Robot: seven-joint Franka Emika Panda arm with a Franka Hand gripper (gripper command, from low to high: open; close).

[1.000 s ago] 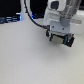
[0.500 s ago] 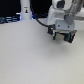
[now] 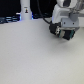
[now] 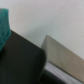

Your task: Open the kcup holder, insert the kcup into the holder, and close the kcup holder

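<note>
Exterior view: pale bench [image 3: 30, 55] fills most of the frame, surface bare and grey-white across the foreground and middle. Background along the far edge is dark, with a blue glow near the exterior view's left.

White arm [image 3: 64, 11] enters from the upper part of the exterior view's right. It ends in a grey gripper [image 3: 61, 34], which sits low, close over the bench surface, tilted toward the exterior view's left. Picture is blurred; a speck of green shows at the jaws, but I cannot tell whether the jaws are open, closed or gripping anything.

Tall white post [image 3: 25, 10] stands upright at the far edge of the bench, toward the exterior view's left, well apart from the gripper. A dark mark shows on its upper part.

Wrist view: heavily blurred. A large black boxy mass [image 4: 22, 62], probably the kcup holder, takes up the lower half of the picture, with the pale bench behind it. A pale tan flat part [image 4: 62, 55] lies against the black body; whether this is a front handle or a drawer face I cannot tell. A teal-green patch [image 4: 4, 27] sits at the picture's edge, touching the black edge; too blurred to identify.

Kcup: not identifiable for certain in either view. No open drawer or pod slots discernible.
</note>
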